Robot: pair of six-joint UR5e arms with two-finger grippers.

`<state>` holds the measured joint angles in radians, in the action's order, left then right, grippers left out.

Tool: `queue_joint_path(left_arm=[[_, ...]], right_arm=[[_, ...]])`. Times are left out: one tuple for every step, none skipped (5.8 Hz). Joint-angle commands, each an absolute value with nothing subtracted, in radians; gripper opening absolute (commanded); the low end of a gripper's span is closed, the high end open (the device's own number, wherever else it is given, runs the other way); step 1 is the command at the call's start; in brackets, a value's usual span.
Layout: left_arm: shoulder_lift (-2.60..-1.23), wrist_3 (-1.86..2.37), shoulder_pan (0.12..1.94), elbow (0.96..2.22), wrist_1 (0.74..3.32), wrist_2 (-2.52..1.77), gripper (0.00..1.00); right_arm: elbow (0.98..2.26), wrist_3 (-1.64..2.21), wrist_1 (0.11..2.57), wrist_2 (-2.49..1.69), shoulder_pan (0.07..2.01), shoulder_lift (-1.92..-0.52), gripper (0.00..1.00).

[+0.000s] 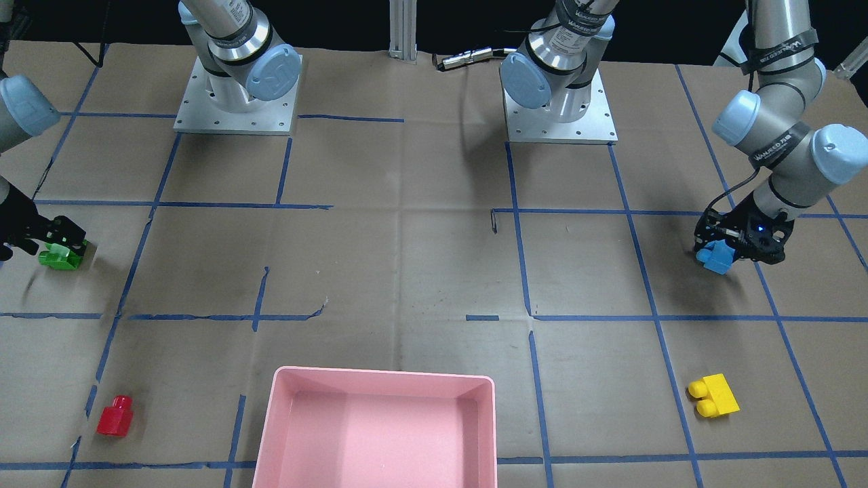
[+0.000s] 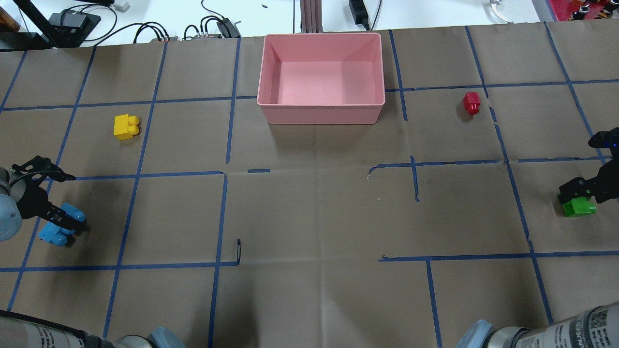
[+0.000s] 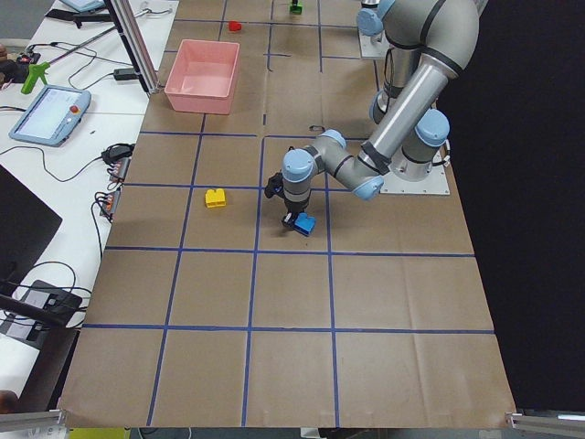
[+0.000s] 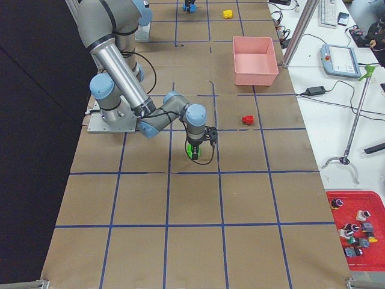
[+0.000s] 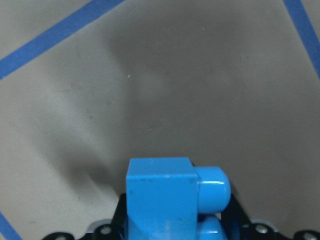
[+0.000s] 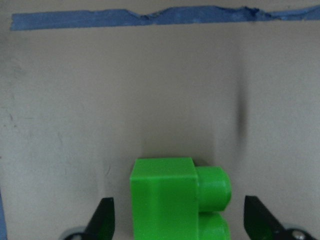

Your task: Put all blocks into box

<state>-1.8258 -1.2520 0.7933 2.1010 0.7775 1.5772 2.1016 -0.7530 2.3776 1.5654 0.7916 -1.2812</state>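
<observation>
From the front, the left gripper [image 1: 723, 252] holds the blue brick [image 1: 713, 260] near one side edge of the table [image 1: 420, 271], and the right gripper [image 1: 66, 247] is down at the green brick [image 1: 58, 258] near the opposite side. The pink tray [image 1: 383, 375] sits in the middle at the near edge. The red brick [image 1: 114, 415] lies on the green brick's side and the yellow brick [image 1: 712, 396] on the blue one's

From overhead, all four bricks are outside the tray and well apart from it

The left wrist camera shows the black jaws closed tight against both sides of the blue brick

The right wrist camera shows the fingers [image 6: 104, 221] spread wide, the green brick between them and touching neither, below a strip of blue tape [image 6: 150, 17]
</observation>
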Motion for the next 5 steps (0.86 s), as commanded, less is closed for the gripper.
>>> queue_joint_path(left_arm=[[-1.807,-1.058,0.869,1.974,0.787,1.574,0.21],[-1.815,-0.913,0.976,1.891,0.82,1.572,0.21],[-1.831,-0.702,1.094,1.765,0.93,1.565,0.21],[-1.876,-0.49,1.191,1.612,1.051,1.528,0.21],[-1.957,-0.319,1.306,1.445,1.119,1.464,0.22]], right_arm=[[2.102,-0.75,2.365,1.571,0.792,-1.284,0.59],[2.102,-0.75,2.362,1.577,0.792,-1.29,0.34],[2.089,-0.752,2.344,1.603,0.792,-1.311,0.26],[2.071,-0.75,2.253,1.606,0.793,-1.351,0.11],[2.006,-0.753,2.127,1.589,0.801,-1.412,0.08]])
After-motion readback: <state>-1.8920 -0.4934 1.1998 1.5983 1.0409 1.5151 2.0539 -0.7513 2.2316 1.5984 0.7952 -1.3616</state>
